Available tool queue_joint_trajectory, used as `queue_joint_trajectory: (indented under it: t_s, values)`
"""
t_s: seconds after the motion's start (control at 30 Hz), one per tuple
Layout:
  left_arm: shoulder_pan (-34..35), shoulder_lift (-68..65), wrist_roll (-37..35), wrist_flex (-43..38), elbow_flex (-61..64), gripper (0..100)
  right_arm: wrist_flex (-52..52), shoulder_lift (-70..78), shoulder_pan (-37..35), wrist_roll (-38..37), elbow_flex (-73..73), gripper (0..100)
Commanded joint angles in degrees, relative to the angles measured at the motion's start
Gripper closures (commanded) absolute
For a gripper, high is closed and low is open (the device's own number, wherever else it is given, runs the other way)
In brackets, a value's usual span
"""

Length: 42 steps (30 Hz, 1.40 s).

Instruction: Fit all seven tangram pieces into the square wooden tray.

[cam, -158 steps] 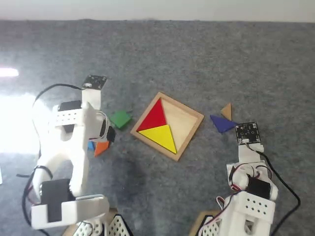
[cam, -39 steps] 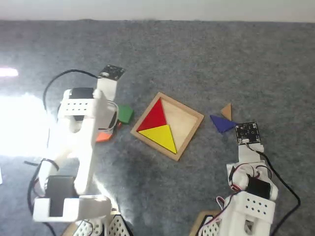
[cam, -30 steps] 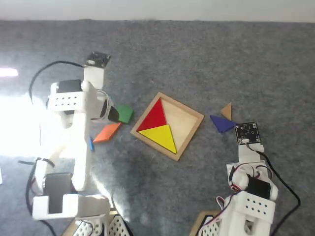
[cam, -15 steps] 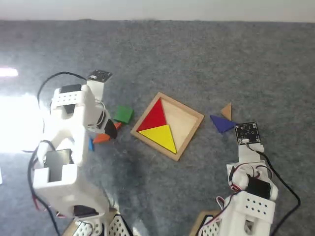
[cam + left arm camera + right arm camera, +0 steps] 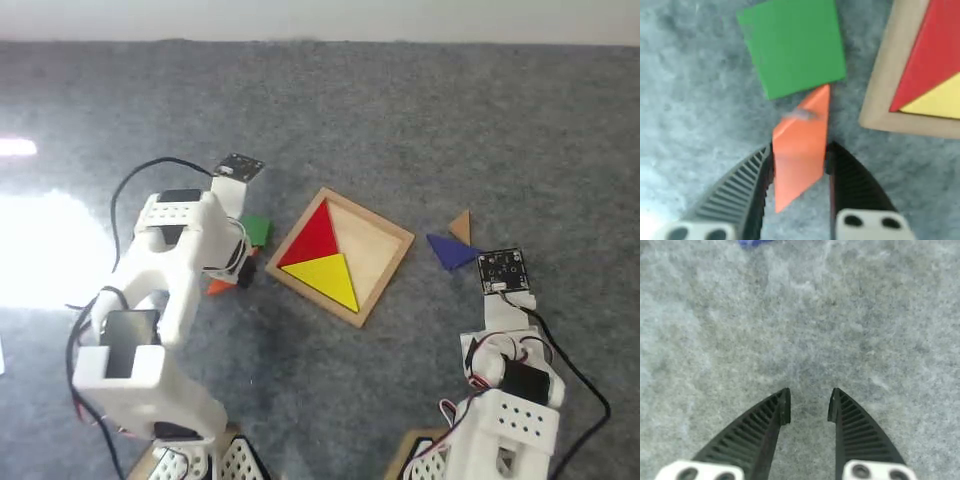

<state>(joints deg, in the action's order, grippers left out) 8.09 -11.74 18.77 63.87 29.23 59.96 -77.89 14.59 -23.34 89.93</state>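
The square wooden tray point(image 5: 392, 243) lies at the table's middle and holds a red triangle point(image 5: 314, 238) and a yellow triangle point(image 5: 330, 276). Left of it sits a green square point(image 5: 256, 230). Just below that lies an orange parallelogram point(image 5: 801, 150), touching the green square point(image 5: 792, 45). My left gripper point(image 5: 799, 160) is closing on the orange piece, a finger beside each long edge, close to the tray's corner point(image 5: 877, 107). A blue triangle point(image 5: 449, 250) and a small tan triangle point(image 5: 461, 226) lie right of the tray. My right gripper point(image 5: 808, 407) stands open over bare felt, nothing between its fingers.
Grey felt covers the table. The left arm point(image 5: 175, 250) stands over the area left of the tray, its cable looping behind it. The right arm point(image 5: 505, 290) stands just below the blue triangle point(image 5: 752, 242). Open felt stretches beyond the tray.
The left arm has swung about left of the tray and come down on the orange parallelogram, which has shifted toward the tray. The right arm has stayed still.
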Motion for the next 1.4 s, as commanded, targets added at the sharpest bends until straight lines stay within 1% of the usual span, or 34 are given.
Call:
queue_joint_trajectory:
  t_s: [0.0, 0.03, 0.13, 0.23, 0.33, 0.47, 0.57, 0.67, 0.77, 0.9, 1.03, 1.07, 1.1, 1.2, 1.27, 1.37]
  values:
    - [-0.1, -0.8, -0.9, -1.2, 0.0, 97, -1.0, -0.7, -0.3, -0.6, -0.3, 85.5]
    - [-0.2, -0.6, -0.9, -1.2, 0.6, 99, -1.0, -0.7, -0.3, -0.6, -0.3, 85.5]
    - [-0.4, -0.1, -0.9, -1.0, 1.1, 99, -1.0, -0.7, -0.3, -0.6, -0.3, 85.5]
    - [0.0, 2.6, -0.9, 2.2, 0.1, 99, -1.0, -0.7, -0.3, -0.6, -0.3, 85.5]
    - [-1.0, 9.8, -0.9, 6.5, 0.1, 99, -1.0, -0.7, -0.3, -0.6, -0.3, 85.5]
    - [-5.6, 20.3, -0.9, 11.7, 0.1, 99, -1.0, -0.7, -0.3, -0.6, -0.3, 85.5]
    - [-10.9, 24.4, -1.0, 12.3, -0.4, 99, -1.0, -0.7, -0.3, -0.6, -0.3, 85.5]
    - [-14.4, 22.8, -1.8, 12.1, -4.5, 99, -1.0, -0.7, -0.3, -0.6, -0.3, 85.5]
    - [-17.2, 18.1, -0.4, 10.5, -10.9, 99, -1.0, -0.7, -0.3, -0.6, -0.3, 85.5]
    - [-23.0, 9.1, 2.1, 8.6, -20.9, 99, -1.0, -0.7, -0.3, -0.6, -0.3, 85.5]
    - [-28.5, -1.8, 1.1, 8.5, -30.2, 99, -1.0, -0.7, -0.3, -0.6, -0.3, 85.5]
    - [-29.1, -4.7, -1.4, 8.5, -32.8, 99, -1.0, -0.7, -0.3, -0.6, -0.3, 85.5]
    - [-29.5, -7.6, -5.6, 8.6, -35.6, 99, -1.0, -0.7, -0.3, -0.6, -0.3, 85.5]
    - [-29.6, -16.6, -21.2, 11.8, -44.3, 99, -1.0, -0.7, -0.3, -0.6, -0.3, 85.5]
    - [-29.8, -22.4, -30.1, 14.4, -50.0, 99, -0.9, -0.7, -0.3, -0.6, -0.3, 85.5]
    - [-30.2, -29.4, -39.5, 16.8, -57.5, 99, -0.9, -0.7, -0.3, -0.6, -0.3, 85.5]
